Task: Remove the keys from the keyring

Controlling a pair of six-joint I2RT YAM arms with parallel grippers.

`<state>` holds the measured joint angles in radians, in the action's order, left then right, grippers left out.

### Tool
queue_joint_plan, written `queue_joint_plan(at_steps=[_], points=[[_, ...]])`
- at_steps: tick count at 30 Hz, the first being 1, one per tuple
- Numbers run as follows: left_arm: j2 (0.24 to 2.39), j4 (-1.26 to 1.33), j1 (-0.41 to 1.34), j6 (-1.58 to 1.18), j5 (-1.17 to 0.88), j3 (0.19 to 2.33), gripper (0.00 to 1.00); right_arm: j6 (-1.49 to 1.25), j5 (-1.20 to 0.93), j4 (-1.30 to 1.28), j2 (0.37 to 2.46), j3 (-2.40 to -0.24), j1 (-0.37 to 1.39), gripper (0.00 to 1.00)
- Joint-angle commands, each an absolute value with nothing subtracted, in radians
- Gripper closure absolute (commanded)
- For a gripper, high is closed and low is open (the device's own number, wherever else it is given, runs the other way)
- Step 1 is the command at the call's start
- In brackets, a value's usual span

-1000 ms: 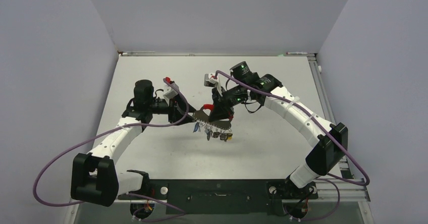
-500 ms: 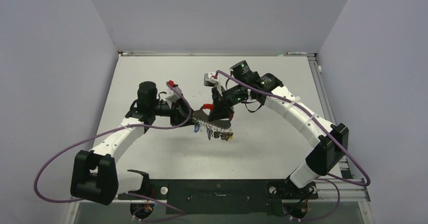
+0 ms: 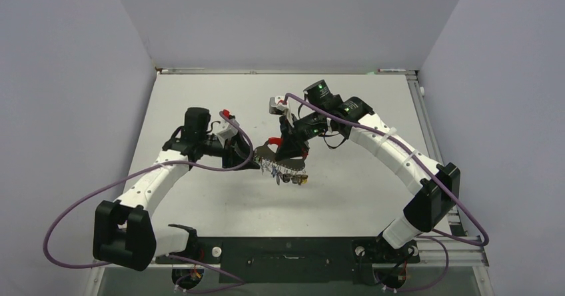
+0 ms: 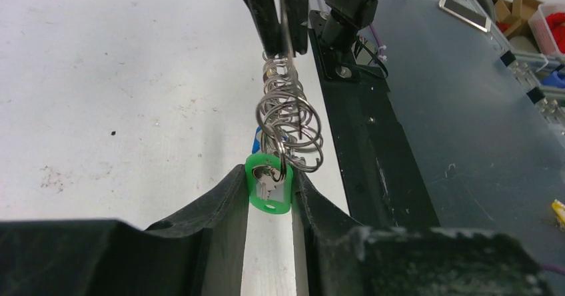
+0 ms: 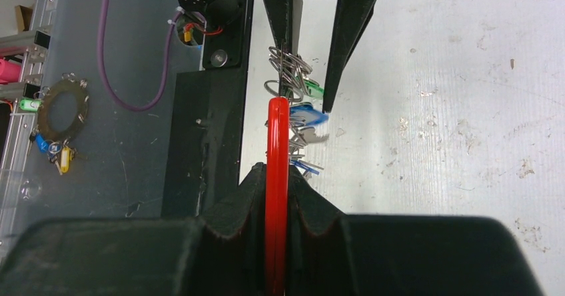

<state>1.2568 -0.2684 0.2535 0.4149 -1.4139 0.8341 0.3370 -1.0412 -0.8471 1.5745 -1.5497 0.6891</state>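
Left wrist view puts my left gripper around the green key. Its two fingers lie against either side of the green plastic tag with no gap that I can see, so I read it as a pinch, though I cannot vouch for how firm it is. Just beyond the tag, a stack of small wire rings runs up to the keyring.

My right gripper is pressed together on the red arc of the keyring, edge-on between its fingers. The keyring appears to be held up off the worktop, over its middle, between my two arms.

The keys hang in a bunch under the keyring, with blue tags showing beside the green one. I see no key lying loose on the worktop, so I judge that nothing is off yet. The green key looks like the first to go, and the whole bunch is left to do.

The worktop is white and matte, scuffed with small dark specks. A dark rail runs along its near edge where my bases sit, and purple cables loop off my arms. Plain pale walls close in the back and both sides.
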Motion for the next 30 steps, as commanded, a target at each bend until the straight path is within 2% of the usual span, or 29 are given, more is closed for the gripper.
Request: queue_joint_plan(at_steps=[1,9,15,16,18,20,21,25,30], points=[[1.248,-0.498,0.244,0.624,-1.459,0.896,0.84,0.362,-1.095,-0.825,1.516,-1.595,0.691,0.95],[1.238,-0.494,0.230,0.589,-1.418,0.895,1.00,0.360,-1.097,-0.824,1.508,-1.589,0.689,0.95],[1.206,-0.302,0.215,0.376,-1.341,0.857,1.00,0.352,-1.094,-0.812,1.501,-1.572,0.686,0.95],[1.208,-0.289,0.214,0.358,-1.339,0.857,0.97,0.350,-1.094,-0.809,1.501,-1.572,0.686,0.95],[1.210,-0.259,0.216,0.324,-1.351,0.855,0.72,0.350,-1.100,-0.807,1.503,-1.575,0.686,0.95],[1.211,-0.225,0.216,0.286,-1.372,0.852,0.55,0.361,-1.110,-0.815,1.510,-1.586,0.686,0.95],[1.212,-0.221,0.217,0.285,-1.386,0.854,0.51,0.372,-1.115,-0.825,1.516,-1.593,0.687,0.95],[1.216,-0.224,0.218,0.296,-1.439,0.860,0.42,0.425,-1.126,-0.868,1.534,-1.626,0.693,0.95],[1.219,-0.241,0.218,0.331,-1.466,0.855,0.41,0.511,-1.122,-0.958,1.553,-1.670,0.714,0.95]])
